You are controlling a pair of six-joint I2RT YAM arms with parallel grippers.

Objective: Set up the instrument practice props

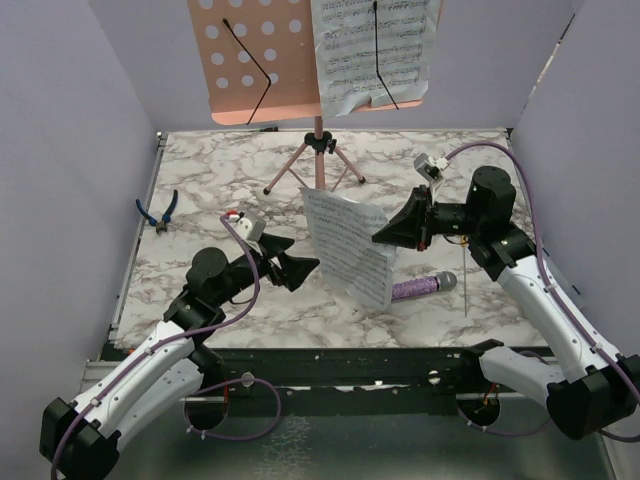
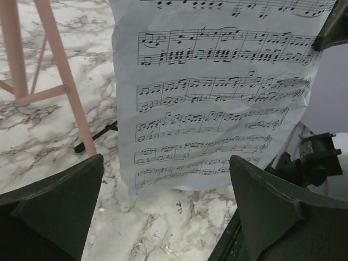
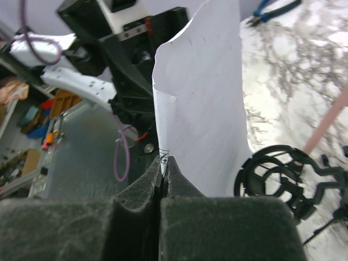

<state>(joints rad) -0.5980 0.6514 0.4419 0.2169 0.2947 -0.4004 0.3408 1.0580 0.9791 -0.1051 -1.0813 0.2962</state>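
The pink perforated music stand [image 1: 262,60] stands at the back on tripod legs [image 1: 318,165], with one sheet-music page [image 1: 372,50] on its right half. My right gripper [image 1: 385,234] is shut on the edge of a second sheet-music page [image 1: 347,245], holding it upright above the table; the pinch shows in the right wrist view [image 3: 163,163]. My left gripper [image 1: 305,268] is open and empty, just left of that page, which fills the left wrist view [image 2: 217,92]. The glittery purple microphone [image 1: 425,287] lies on the table. The black shock-mount [image 3: 277,179] shows behind the page.
Blue-handled pliers [image 1: 158,210] lie at the left edge of the marble table [image 1: 200,180]. A thin rod-like tool [image 1: 465,285] lies right of the microphone. Purple walls enclose the left, right and back.
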